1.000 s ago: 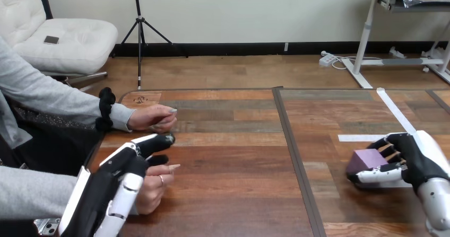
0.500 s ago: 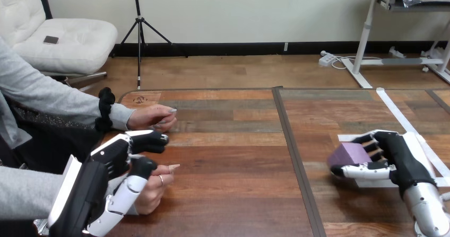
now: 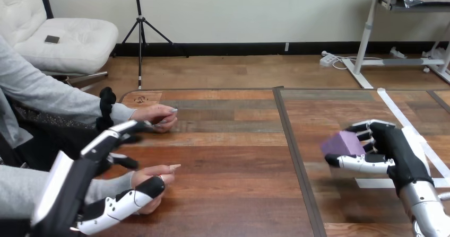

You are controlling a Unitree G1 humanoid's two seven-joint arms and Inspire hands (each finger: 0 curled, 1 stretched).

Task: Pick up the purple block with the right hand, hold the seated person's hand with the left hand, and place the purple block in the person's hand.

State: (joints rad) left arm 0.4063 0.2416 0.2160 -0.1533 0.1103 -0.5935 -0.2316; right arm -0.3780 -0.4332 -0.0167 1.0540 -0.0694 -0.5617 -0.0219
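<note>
My right hand (image 3: 394, 153) at 4 o'clock clamps the one purple block (image 3: 342, 143) — my left hand (image 3: 74, 183) at 8 splays apart, straddling the person's nearer hand (image 3: 154, 176).

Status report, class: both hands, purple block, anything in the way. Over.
Right hand shut on purple block. Left hand open beside person's near hand, not gripping. Nothing between.
</note>
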